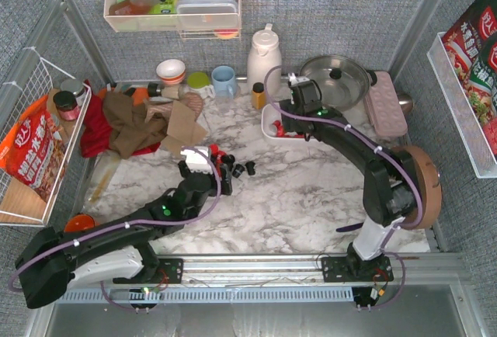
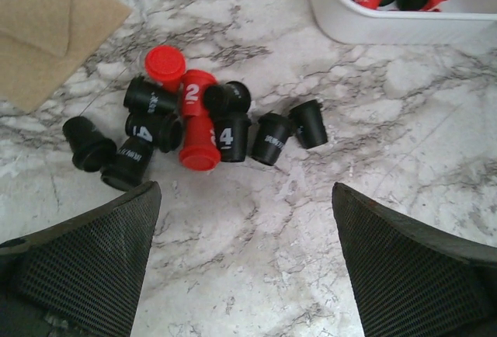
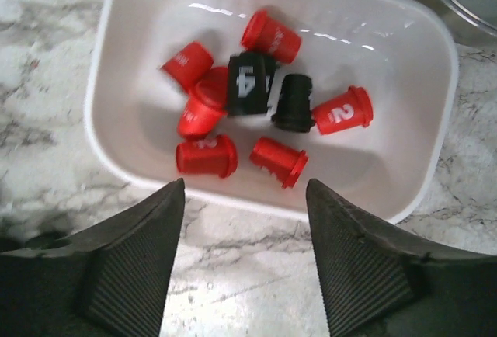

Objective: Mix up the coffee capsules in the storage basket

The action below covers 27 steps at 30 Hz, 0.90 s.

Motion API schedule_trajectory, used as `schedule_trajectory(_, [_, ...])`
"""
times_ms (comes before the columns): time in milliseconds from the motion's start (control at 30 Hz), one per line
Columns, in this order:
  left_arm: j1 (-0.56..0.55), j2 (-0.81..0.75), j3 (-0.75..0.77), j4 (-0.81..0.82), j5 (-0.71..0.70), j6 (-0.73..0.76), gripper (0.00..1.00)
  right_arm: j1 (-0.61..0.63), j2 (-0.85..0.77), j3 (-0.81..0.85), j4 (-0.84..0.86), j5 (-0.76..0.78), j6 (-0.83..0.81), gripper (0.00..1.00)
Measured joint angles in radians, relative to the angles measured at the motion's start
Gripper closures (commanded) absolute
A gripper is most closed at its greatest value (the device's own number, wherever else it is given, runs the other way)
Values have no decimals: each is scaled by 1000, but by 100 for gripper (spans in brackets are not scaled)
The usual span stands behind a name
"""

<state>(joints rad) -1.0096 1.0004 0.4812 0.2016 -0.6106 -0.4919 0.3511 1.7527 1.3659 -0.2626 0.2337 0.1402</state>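
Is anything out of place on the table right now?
Yes. A cluster of red and black coffee capsules lies tipped over on the marble table, outside the storage basket that holds the others.

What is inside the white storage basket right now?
The storage basket holds loose coffee capsules: mostly red, plus three black ones near the middle. Its white floor shows between them. Where pods overlap at the centre, anything beneath them is hidden.

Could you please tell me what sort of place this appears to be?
Probably a mock kitchen counter in a robot test cell: a marble-look table, a white jug, a lidded pan and grey fabric walls.
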Motion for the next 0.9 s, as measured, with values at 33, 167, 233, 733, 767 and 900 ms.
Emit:
schedule_trajectory(33, [3, 8, 8, -19, -8, -16, 1, 9, -13, -6, -10, -4, -8, 28])
schedule_trajectory(167, [16, 26, 21, -76, -27, -67, 0, 52, -98, -41, -41, -14, -17, 29])
schedule_trajectory(233, [23, 27, 21, -90, -33, -85, 1, 77, -140, -73, -42, -41, -4, 30])
schedule_trajectory(733, [56, -27, -48, -87, -18, -172, 0, 311, -117, -256, 97, -140, 195, 39])
schedule_trajectory(767, [56, -36, -55, -87, -16, -175, 0, 318, -96, -252, 108, -151, 198, 39])
schedule_trajectory(900, [56, -77, -75, -98, -14, -190, 0, 338, -9, -219, 135, -159, 201, 40])
